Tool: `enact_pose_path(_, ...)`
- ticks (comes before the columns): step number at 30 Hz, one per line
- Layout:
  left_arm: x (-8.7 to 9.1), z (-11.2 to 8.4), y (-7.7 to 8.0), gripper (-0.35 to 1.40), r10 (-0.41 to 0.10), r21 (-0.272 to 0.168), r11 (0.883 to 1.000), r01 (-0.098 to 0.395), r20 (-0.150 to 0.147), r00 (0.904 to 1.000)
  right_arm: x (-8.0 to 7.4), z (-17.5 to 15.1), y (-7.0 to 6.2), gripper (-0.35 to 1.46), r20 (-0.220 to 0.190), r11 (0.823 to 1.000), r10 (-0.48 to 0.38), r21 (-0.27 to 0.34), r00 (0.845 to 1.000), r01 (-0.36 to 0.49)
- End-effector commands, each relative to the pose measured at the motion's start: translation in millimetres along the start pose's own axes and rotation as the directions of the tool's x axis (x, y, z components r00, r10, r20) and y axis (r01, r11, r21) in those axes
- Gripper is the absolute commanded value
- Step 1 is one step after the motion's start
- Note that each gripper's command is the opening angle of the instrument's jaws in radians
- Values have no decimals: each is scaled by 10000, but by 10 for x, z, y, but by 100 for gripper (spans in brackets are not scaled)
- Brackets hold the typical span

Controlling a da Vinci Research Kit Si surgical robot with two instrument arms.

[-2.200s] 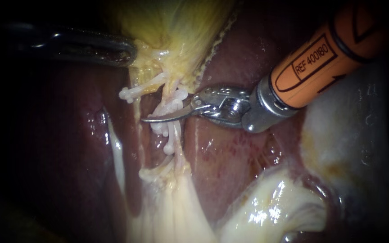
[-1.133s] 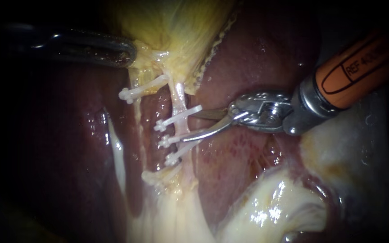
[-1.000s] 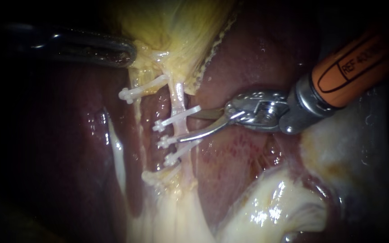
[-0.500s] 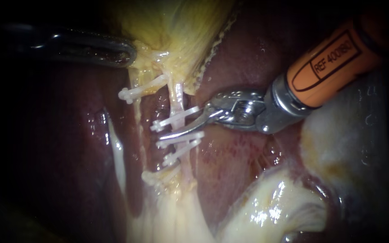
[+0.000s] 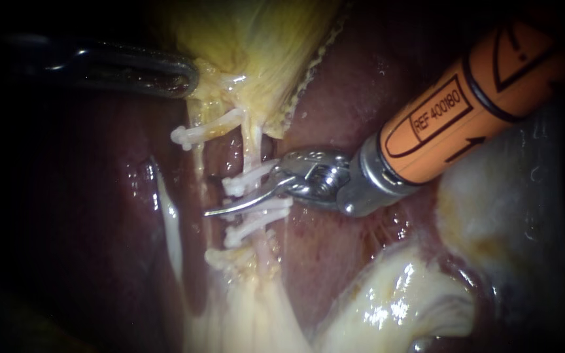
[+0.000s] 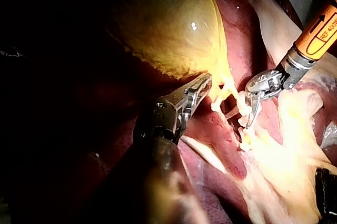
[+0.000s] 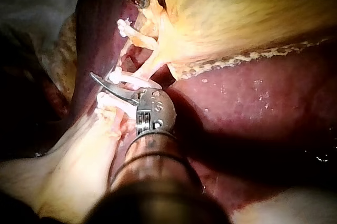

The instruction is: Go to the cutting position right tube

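The right tube runs down from the yellow gallbladder and carries three white clips, the middle one and the bottom one close together. My right instrument, on an orange shaft, has thin curved blades that are open. One blade lies across the front of the tube between the top and middle clips, and the other is hidden behind it. In the right wrist view the blades sit among the clips. My left instrument is shut on the gallbladder's lower edge, as the left wrist view also shows.
A left tube with one white clip branches beside the right tube. Dark red liver lies behind and around. Pale fatty tissue bulges under the right instrument, and pale tissue fans out beneath the clips.
My right instrument has slid in leftward. Its open blades, which already lay among the clips, straddle the right tube between the top and middle clips. The left instrument has held still.
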Motion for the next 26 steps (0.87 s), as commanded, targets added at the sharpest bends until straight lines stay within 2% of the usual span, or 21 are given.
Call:
enact_pose_path(1, 0, 0, 0, -35, -3, -5, 10000, 3, -3, 10000, 3, 1, -4, 143, -167, 9999, 16, 121, 9999, -14)
enact_pose_path(5, 0, 0, 0, -35, -4, -6, 10000, 4, -2, 10000, 11, 4, -15, 145, -497, 9989, 89, 462, 9987, -66)
enact_pose_path(9, 0, 1, 0, -35, -4, -5, 10000, 4, -3, 10000, 18, 3, -20, 145, -694, 9976, 181, 685, 9974, -133)
enact_pose_path(26, 1, 2, 1, -35, 0, 22, 10000, 0, -8, 10000, 19, -1, -21, 143, -763, 9971, 187, 752, 9969, -129)
